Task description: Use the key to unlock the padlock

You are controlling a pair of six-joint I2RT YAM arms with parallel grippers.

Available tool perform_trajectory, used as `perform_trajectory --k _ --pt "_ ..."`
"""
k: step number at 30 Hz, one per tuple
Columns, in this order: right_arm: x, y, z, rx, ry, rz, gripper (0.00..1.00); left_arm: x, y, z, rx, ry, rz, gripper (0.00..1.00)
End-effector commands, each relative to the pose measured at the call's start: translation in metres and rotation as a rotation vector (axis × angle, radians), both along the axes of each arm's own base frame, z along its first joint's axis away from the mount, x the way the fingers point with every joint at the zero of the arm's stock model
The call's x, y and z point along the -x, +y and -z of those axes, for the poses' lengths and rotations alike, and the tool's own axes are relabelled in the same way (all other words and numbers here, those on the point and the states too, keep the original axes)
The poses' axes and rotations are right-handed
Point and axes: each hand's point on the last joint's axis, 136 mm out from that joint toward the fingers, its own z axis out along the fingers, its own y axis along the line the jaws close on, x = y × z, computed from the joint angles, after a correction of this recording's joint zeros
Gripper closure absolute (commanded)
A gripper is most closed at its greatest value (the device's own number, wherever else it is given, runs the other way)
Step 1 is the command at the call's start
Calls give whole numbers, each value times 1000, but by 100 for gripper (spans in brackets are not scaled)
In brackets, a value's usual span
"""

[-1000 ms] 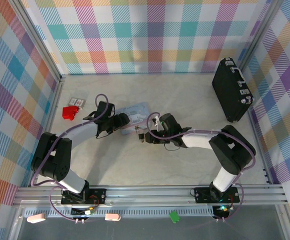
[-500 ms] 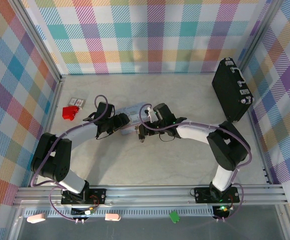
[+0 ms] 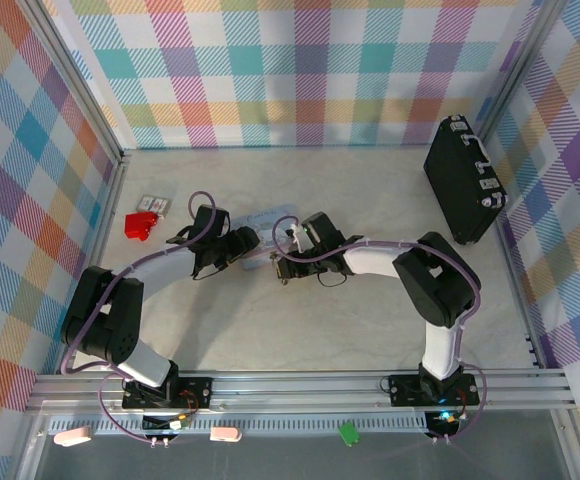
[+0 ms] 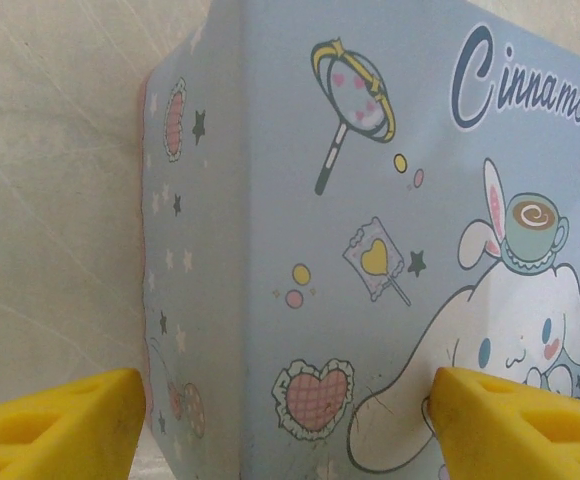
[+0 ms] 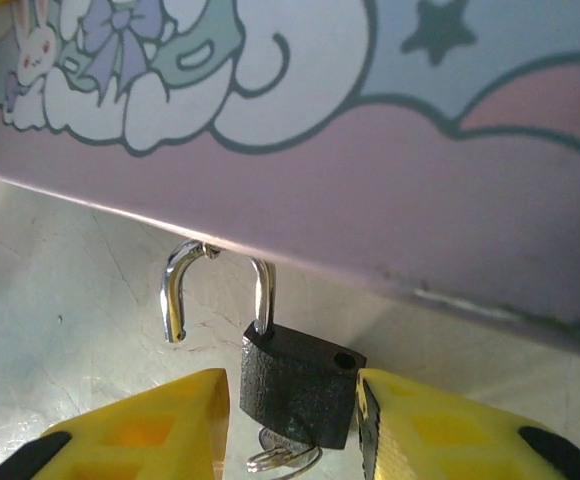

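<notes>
Padlock [image 5: 295, 385] with open shackle [image 5: 175, 290] sits inside my right end effector [image 5: 291, 392], can't tell if clenched; left end effector [image 4: 288, 395] spread wide at tin [image 4: 390, 150].

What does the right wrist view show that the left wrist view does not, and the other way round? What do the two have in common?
Right wrist view: the padlock below the pink edge of the tin, its shackle open with one leg free, the key at its underside, the right gripper's fingers close on both sides of its body. Left wrist view: the tin's blue face with the cartoon dog, a lollipop and a heart, beyond the left gripper's fingers, set wide apart. Both: the tin and the pale table.
</notes>
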Motion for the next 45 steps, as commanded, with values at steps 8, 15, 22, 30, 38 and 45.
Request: perform_trajectory --k 8,15,22,30,38,45 --pt "-16 11 1 -36 -44 -12 59 27 -4 26 -42 101 23 25" --pt "-14 11 7 -52 -8 10 64 27 -6 26 -41 102 20 25" --pt "-8 13 2 -106 42 37 75 28 -6 29 -48 106 6 25" --pt "-10 11 9 -115 108 129 85 29 -7 33 -46 117 -9 25" --pt "-14 9 15 -138 157 211 79 32 -8 35 -45 123 -18 25" --pt "-16 11 25 -159 175 240 81 34 -10 34 -40 123 -22 25"
